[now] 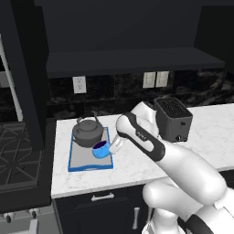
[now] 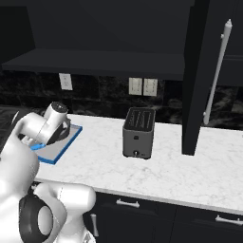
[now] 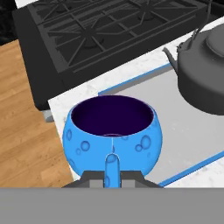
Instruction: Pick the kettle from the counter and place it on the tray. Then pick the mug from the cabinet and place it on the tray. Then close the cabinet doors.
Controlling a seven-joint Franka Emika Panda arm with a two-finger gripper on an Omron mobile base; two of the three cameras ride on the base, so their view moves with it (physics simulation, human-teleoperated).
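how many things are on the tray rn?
2. The kettle sits at the back of the tray; the mug is at its front right, in the gripper shut on its handle. Touchdown unclear.

Arm bent low, gripper (image 1: 111, 147) clamped (jaws nearly together)

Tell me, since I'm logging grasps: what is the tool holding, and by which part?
The tool holds the blue mug by its handle, above the tray.

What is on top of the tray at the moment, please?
The kettle sits on the tray; the gripper holds the mug over it. Whether the mug touches is hidden.
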